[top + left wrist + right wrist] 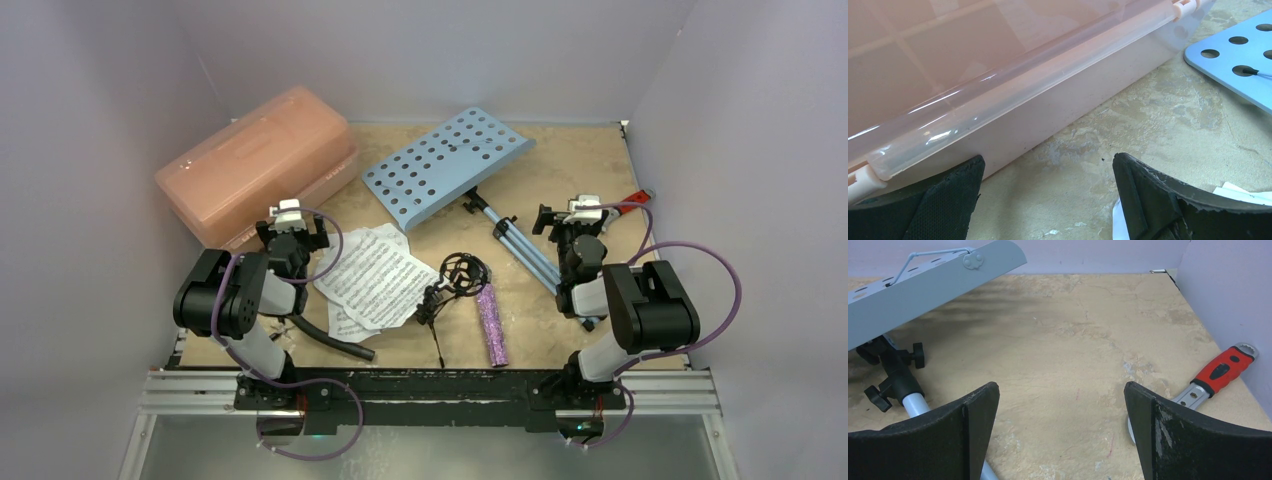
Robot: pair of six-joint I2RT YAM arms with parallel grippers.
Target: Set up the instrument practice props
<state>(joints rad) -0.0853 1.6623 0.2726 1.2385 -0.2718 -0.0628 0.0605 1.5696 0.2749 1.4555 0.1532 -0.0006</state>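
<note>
The light blue perforated music stand [445, 165] lies tipped over at the back middle, its folded tripod legs [522, 248] stretching toward the right arm. White sheet-music pages [375, 280] lie in the middle. The small black mic stand with ring mount [455, 280] lies beside them, and the glittery purple microphone [491, 323] lies flat to its right. My left gripper [290, 215] is open and empty over bare table next to the pink box. My right gripper [578, 210] is open and empty, just right of the stand's legs. The stand's desk [923, 287] and pole [910, 400] show in the right wrist view.
A pink translucent plastic box [255, 165] sits at the back left, close in the left wrist view [998, 90]. A black curved hose [335, 342] lies near the left arm's base. A red-handled wrench [1220, 372] lies by the right wall. Grey walls enclose the table.
</note>
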